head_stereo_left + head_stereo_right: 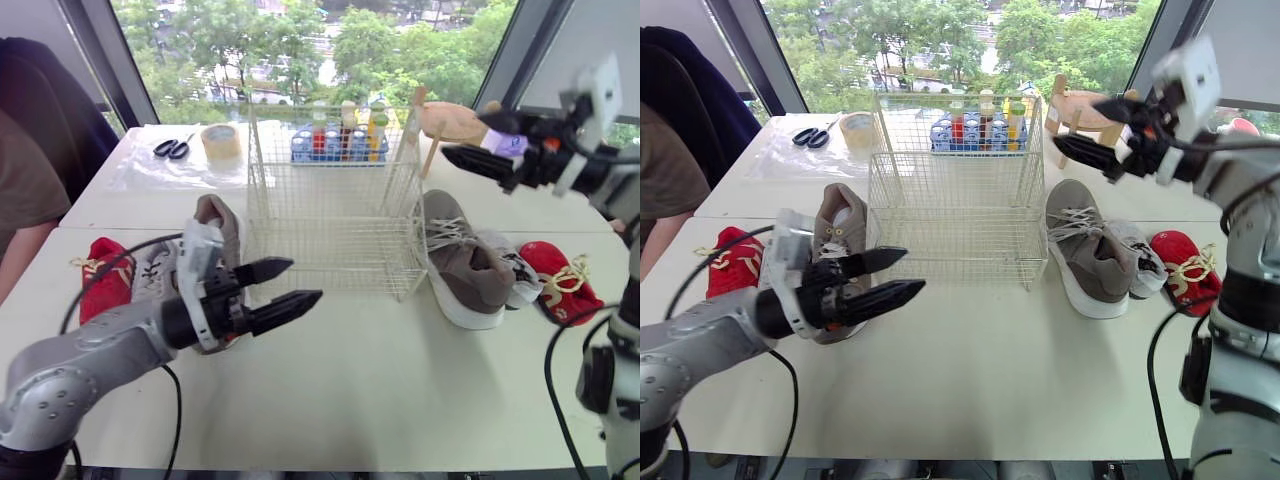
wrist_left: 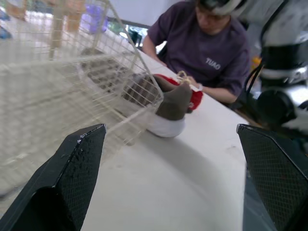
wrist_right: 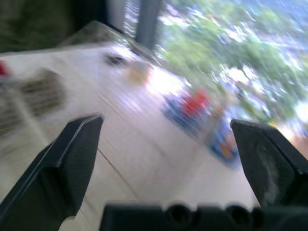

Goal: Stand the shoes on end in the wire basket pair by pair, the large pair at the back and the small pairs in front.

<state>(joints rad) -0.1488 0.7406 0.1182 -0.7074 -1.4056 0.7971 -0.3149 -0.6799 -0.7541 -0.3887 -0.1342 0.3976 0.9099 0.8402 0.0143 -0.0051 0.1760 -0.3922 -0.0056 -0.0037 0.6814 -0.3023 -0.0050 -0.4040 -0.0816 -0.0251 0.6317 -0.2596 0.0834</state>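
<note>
1. In the left wrist view, a seated person (image 2: pixel 211 48) in a purple shirt is seen beyond the shoes that lie right of the wire basket (image 1: pixel 335 195).
2. In the head views, a sleeve (image 1: pixel 25 190) is seen at the left edge of the counter (image 1: pixel 400 380).
3. The wire basket stands mid-counter, and every shoe lies outside it.
4. To its left lie the left large grey shoe (image 1: pixel 218 225), a small grey shoe (image 1: pixel 155 272) and the left red shoe (image 1: pixel 105 270).
5. To its right lie the right large grey shoe (image 1: pixel 465 265), a small white shoe (image 1: pixel 512 262) and the right red shoe (image 1: pixel 560 280).
6. Behind the basket, bottles are held upright in a blue rack (image 1: pixel 340 145). Scissors (image 1: pixel 172 148) and a tape roll (image 1: pixel 220 140) lie at the far left.
7. The left gripper (image 1: pixel 300 282) is held well above the counter and just in front of the left large grey shoe. Its fingers (image 2: pixel 72 178) are spread wide and nothing is gripped.
8. The right gripper (image 1: pixel 462 135) is raised at the far right, above the basket's right corner. Its fingers (image 3: pixel 67 159) are likewise parted wide and nothing is gripped.
</note>
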